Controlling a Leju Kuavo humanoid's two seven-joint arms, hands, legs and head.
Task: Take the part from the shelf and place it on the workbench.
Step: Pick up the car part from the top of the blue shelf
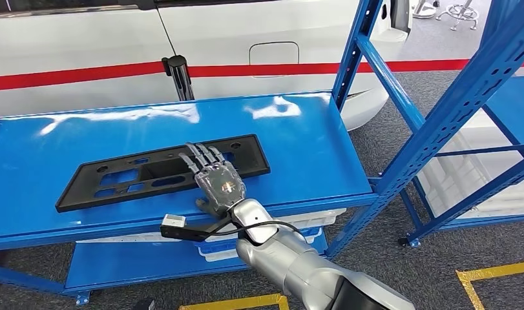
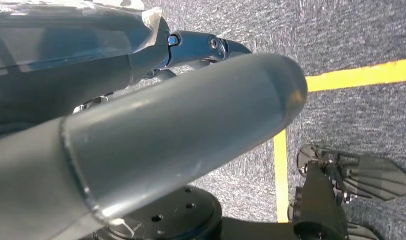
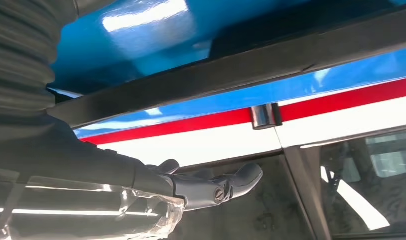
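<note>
The right robot hand (image 1: 217,184) hovers above the black part (image 1: 162,171), fingers spread, gripping nothing — the part still lies on the blue shelf (image 1: 298,129). A flat plate offers little to pinch; it could skid away or tip off the edge. The left robot hand (image 2: 140,150) hangs by the floor, state unclear. A shelf upright (image 1: 440,123) crowds the right; a white car (image 1: 246,32) stands behind.
</note>
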